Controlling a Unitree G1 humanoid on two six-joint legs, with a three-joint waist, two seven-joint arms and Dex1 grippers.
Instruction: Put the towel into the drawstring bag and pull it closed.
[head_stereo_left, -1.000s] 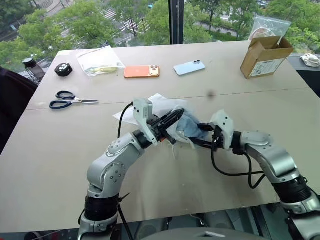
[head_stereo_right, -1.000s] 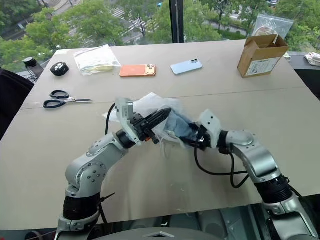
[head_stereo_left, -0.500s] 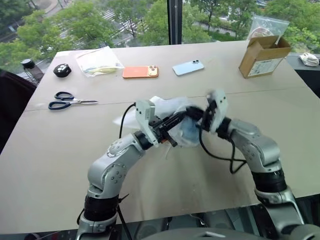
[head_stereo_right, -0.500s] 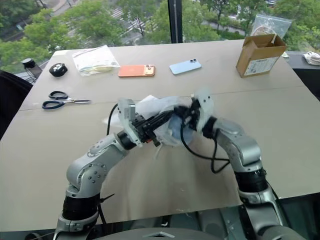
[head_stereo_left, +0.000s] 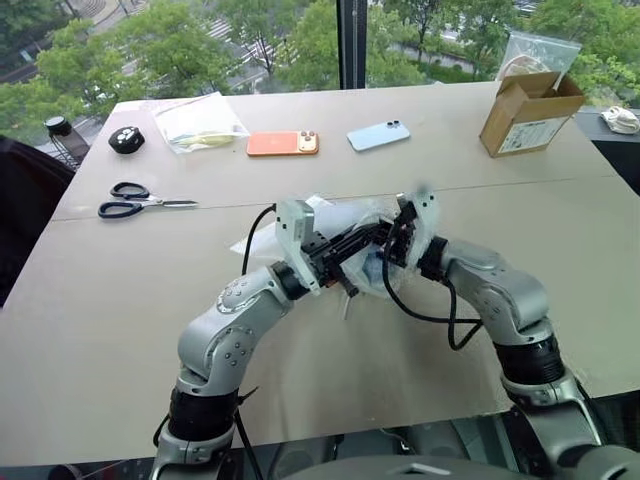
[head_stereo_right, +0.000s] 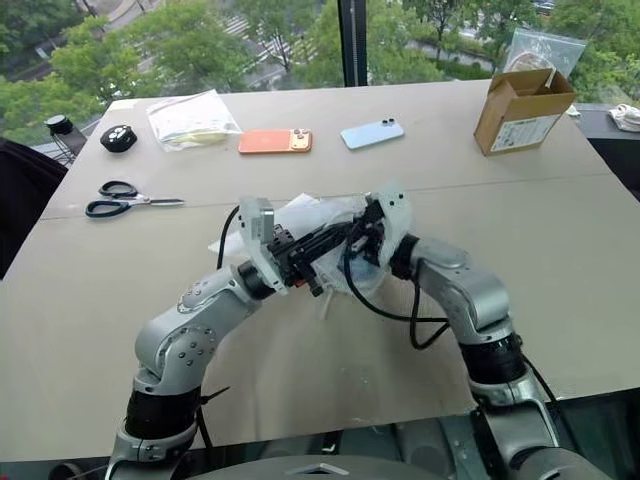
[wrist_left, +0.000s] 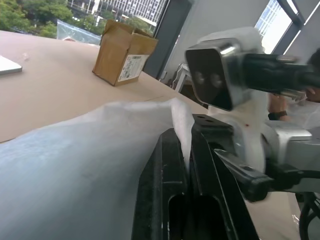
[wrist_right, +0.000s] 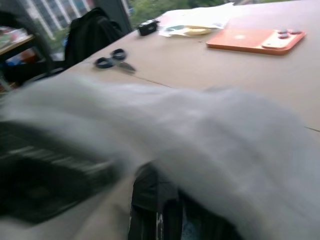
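The white semi-sheer drawstring bag (head_stereo_left: 335, 215) is held up just above the table's middle. My left gripper (head_stereo_left: 372, 238) is shut on the bag's mouth edge, and the fabric (wrist_left: 90, 145) is pinched between its black fingers (wrist_left: 167, 165). My right gripper (head_stereo_left: 393, 238) meets it tip to tip from the right. It is shut at the same edge, and the bag's fabric (wrist_right: 225, 130) drapes over its fingers. The light-blue towel (head_stereo_left: 374, 266) shows faintly through the bag below both grippers.
Scissors (head_stereo_left: 145, 205) lie at the left. A black round object (head_stereo_left: 127, 139), a clear plastic bag (head_stereo_left: 200, 122), an orange phone (head_stereo_left: 283, 143) and a blue phone (head_stereo_left: 378, 134) line the far side. A cardboard box (head_stereo_left: 530, 112) stands far right.
My right gripper rose and swung left, from low beside the exposed towel up to the bag's mouth, and shut there. The towel is now mostly covered by the bag. The left gripper kept still.
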